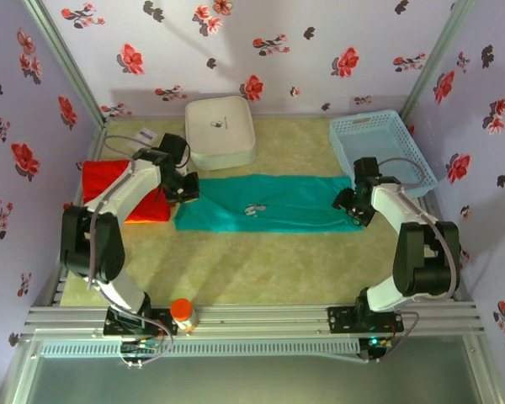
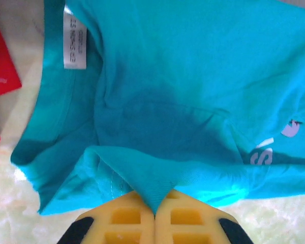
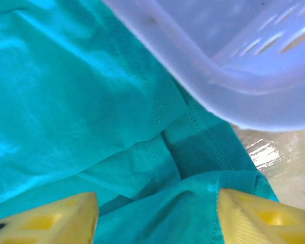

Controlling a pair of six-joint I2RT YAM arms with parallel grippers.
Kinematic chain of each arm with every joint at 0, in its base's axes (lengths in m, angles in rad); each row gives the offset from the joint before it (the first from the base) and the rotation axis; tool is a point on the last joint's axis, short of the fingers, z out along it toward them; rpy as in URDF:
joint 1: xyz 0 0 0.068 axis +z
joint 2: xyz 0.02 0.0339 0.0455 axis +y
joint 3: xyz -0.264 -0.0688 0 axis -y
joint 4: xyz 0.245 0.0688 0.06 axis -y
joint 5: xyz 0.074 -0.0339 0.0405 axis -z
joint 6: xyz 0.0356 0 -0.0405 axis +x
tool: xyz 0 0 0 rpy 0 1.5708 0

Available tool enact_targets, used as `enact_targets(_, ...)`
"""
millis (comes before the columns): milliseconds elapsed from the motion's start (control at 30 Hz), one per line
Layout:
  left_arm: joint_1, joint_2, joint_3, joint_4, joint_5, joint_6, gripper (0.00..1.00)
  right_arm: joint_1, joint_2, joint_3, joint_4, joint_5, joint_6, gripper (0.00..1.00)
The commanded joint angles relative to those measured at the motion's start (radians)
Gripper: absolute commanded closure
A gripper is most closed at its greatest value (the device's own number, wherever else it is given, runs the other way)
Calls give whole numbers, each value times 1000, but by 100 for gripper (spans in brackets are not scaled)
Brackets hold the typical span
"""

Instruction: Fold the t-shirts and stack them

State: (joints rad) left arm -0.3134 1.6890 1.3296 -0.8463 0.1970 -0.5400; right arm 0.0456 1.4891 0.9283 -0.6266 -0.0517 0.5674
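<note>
**Teal shirt mid-fold: one end pinched, the other free**

Teal shirt [image 1: 261, 204] lies as a long strip across the table, with one end at each gripper. The left gripper [image 2: 154, 203] is clenched on it: its two fingers meet with a ridge of teal cloth caught between them. The neck label [image 2: 74, 38] sits beyond the fingertips, off to their left. The right gripper [image 3: 157, 203] has its fingers spread wide. The hem end lies bunched between and ahead of them, and neither finger pinches it. The basket [image 3: 234, 61] rim crosses just past the right fingertips, over the edge of the cloth. The red shirt [image 1: 109, 181] lies just beside the teal one, on the outer side of the left fingers.

The step in hand looks like folding the teal shirt. Its lengthwise fold seems made, and the crosswise fold is not yet done. The next move likely calls for the right fingers to come down and close on every layer of the hem. One end would then be carried over to meet the other while the strip stays flat. The basket is close enough to snag the cloth or block those fingers. The red shirt is already folded, and stacking comes last.
</note>
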Motion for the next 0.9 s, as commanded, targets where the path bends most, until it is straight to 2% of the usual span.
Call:
enact_targets(0,21,64,78,-6,24,54,97,-5,-70,-34,-30,15,-37,26)
enact_targets(267,49,171,140,-17,34,81,59,-3,-138,-102,-33,6,-53,25)
enact_targets(400,49,87,50,24,55,51,58,-4,-150,-122,-21,-3,-51,25)
enact_targets(633,25,-93,-242,192,86,-58,55,-4,-185,-179,20,1,-1,25)
enact_targets(867,27,-71,-307,316,87,-66,51,-4,-191,-187,13,-1,-9,26)
